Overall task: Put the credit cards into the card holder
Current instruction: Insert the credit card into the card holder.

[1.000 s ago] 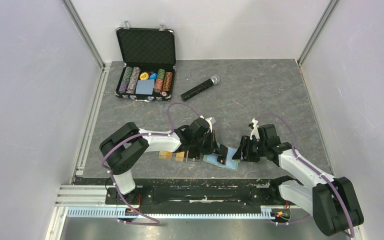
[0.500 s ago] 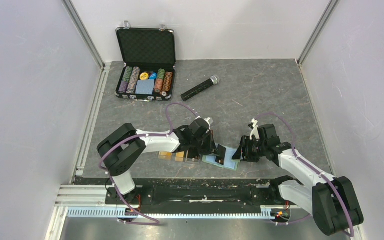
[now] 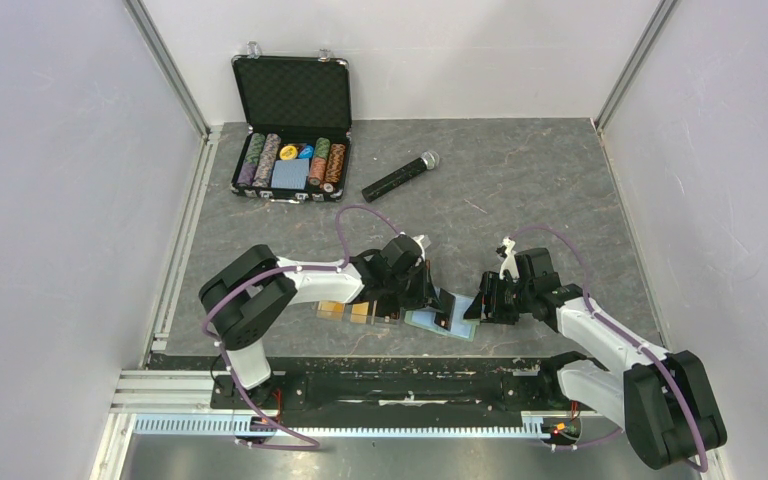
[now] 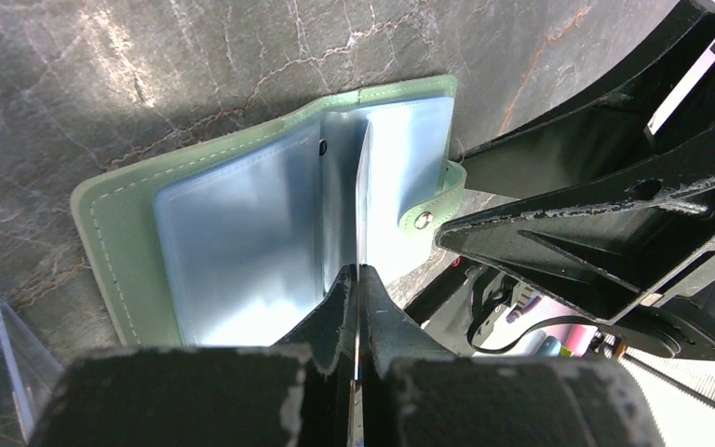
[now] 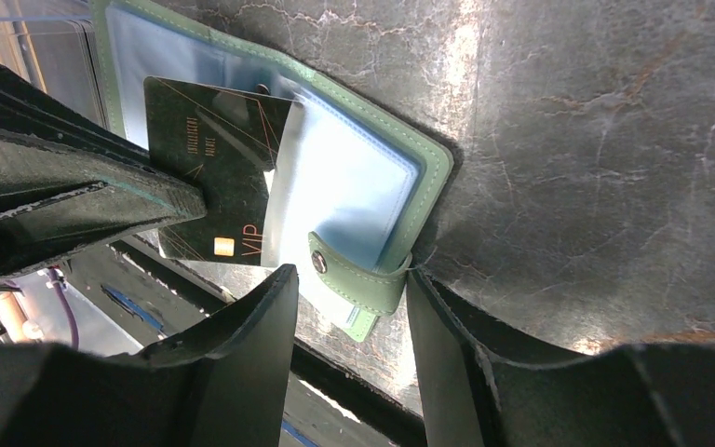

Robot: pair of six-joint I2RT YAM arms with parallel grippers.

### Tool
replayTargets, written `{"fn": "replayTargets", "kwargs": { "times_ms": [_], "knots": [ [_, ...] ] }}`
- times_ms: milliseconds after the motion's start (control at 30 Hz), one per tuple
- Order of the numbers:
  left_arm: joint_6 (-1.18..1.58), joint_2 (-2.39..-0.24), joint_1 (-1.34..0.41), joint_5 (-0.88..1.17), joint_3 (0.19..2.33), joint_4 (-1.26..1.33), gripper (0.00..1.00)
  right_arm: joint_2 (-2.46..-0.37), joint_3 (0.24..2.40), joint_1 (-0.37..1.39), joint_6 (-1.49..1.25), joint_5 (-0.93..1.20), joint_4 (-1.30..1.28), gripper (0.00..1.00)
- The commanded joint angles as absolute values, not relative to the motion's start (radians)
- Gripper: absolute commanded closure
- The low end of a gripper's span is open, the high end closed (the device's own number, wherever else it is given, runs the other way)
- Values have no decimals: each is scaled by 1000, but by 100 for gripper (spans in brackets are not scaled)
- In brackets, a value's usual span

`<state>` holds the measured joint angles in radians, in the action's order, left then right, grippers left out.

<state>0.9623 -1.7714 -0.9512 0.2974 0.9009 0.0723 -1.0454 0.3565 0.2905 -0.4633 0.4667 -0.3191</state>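
At the near edge, holder (image 4: 116, 251): open flat, blue side up for loading.
Left gripper (image 4: 356, 279): clamped on black card (image 5: 214, 177), one edge slid into holder.
Right gripper (image 5: 349, 275): straddles snap tab (image 5: 319, 264), likely steadying; pinch unclear.

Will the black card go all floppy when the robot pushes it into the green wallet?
Probably not. The black card looks straight and flat while pinched by the left gripper, so it is likely stiff. It is thin and glossy, so it might slip. The card holder looks soft, so it could slide when pushed.
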Motion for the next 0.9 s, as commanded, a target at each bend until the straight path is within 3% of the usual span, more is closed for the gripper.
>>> {"fn": "replayTargets", "kwargs": {
  "times_ms": [0,367,600,867],
  "knots": [
    [995,-1783,-967,334,913,78,98,-1058,371,291,-468,482,-290,51],
    [960,-1837,-981,372,963,35,97,-1057,371,291,-468,483,-289,51],
    [811,-1881,-1001,259,1120,-269,62,-1054,371,292,-469,482,-290,51],
    [677,-1912,-1034,122,1258,-496,52,-1056,369,291,-468,483,-288,51]
  ]
}}
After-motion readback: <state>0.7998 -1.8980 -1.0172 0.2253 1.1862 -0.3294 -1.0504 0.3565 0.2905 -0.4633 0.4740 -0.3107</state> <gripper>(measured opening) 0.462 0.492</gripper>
